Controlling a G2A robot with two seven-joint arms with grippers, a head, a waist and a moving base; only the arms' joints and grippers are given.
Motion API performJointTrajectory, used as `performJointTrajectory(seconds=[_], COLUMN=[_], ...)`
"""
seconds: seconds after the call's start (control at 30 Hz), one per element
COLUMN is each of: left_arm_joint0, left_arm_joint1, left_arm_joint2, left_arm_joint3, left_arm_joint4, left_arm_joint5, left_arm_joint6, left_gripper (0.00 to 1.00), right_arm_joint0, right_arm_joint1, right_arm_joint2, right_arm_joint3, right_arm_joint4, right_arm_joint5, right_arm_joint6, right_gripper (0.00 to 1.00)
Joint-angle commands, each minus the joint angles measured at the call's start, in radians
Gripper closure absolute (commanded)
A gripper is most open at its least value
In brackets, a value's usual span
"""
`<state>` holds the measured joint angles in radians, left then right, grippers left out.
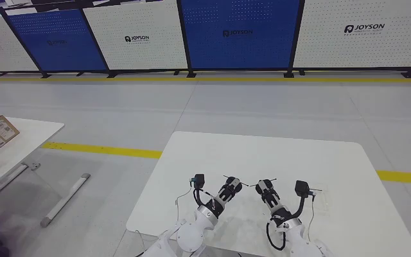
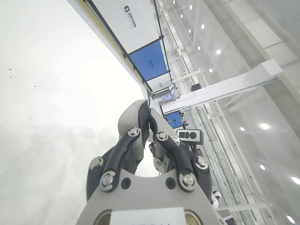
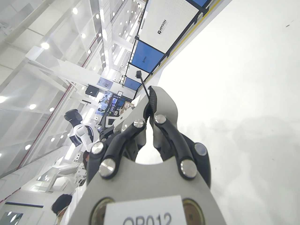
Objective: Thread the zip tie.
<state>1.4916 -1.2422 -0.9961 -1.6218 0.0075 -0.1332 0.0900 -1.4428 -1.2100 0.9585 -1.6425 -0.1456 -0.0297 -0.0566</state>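
Right wrist view: the right gripper is clenched on the black zip tie, pinched at the very fingertips. A short length of strap stands out past them and ends in the head, held in the air off the white table. Left wrist view: the pads of the left gripper are pressed together; whether anything is nipped between them cannot be told. Top view: both grippers are seen near each other over the near part of the table, angled toward one another with a small gap between. Thin dark slivers are noted at both tips, too small to be identified. Threading is judged not yet done. Risks are judged as follows. (1) The grip is taken far out on the fingertips, so the strap could pivot or be drawn out if the head is pushed, and the slot would be turned off-axis. (2) The strap is thin and looks springy, so a slightly misaligned approach would likely bend it aside rather than enter it. (3) With two clenched grippers so near, the fingertips could be knocked together and the tie jarred loose. (4) A dropped tie would lie flat on the table and be awkward to regrasp. Farther off, blue and white barrier panels are noted, of no bearing.
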Motion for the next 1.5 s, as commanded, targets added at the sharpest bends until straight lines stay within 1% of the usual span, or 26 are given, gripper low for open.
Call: performJointTrajectory(seconds=[0.0,0.3,0.53,0.63,0.77,0.97,1.33,1.47], left_arm_joint0=[0.000,0.000,0.000,0.000,0.000,0.000,0.000,0.000], left_arm_joint1=[0.000,0.000,0.000,0.000,0.000,0.000,0.000,0.000], left_arm_joint2=[0.000,0.000,0.000,0.000,0.000,0.000,0.000,0.000], left_arm_joint3=[0.000,0.000,0.000,0.000,0.000,0.000,0.000,0.000], left_arm_joint4=[0.000,0.000,0.000,0.000,0.000,0.000,0.000,0.000], left_arm_joint5=[0.000,0.000,0.000,0.000,0.000,0.000,0.000,0.000], left_arm_joint6=[0.000,0.000,0.000,0.000,0.000,0.000,0.000,0.000], left_gripper=[1.00,1.00,1.00,1.00,1.00,1.00,1.00,1.00], right_arm_joint0=[0.002,0.006,0.003,-0.007,-0.016,-0.009,0.006,0.006], right_arm_joint1=[-0.003,-0.014,-0.015,-0.017,-0.020,-0.028,-0.044,-0.048], right_arm_joint2=[-0.001,0.003,0.007,0.021,0.029,0.018,0.005,0.004], right_arm_joint3=[0.004,0.015,0.014,0.009,0.006,0.010,0.029,0.031], right_arm_joint4=[-0.004,-0.014,-0.016,-0.008,-0.010,-0.031,-0.058,-0.057], right_arm_joint5=[0.002,-0.004,-0.006,-0.014,-0.024,-0.007,0.018,0.009], right_arm_joint6=[-0.002,0.009,0.002,-0.018,-0.017,0.003,0.007,0.011], right_gripper=[1.00,1.00,1.00,1.00,1.00,1.00,1.00,1.00])
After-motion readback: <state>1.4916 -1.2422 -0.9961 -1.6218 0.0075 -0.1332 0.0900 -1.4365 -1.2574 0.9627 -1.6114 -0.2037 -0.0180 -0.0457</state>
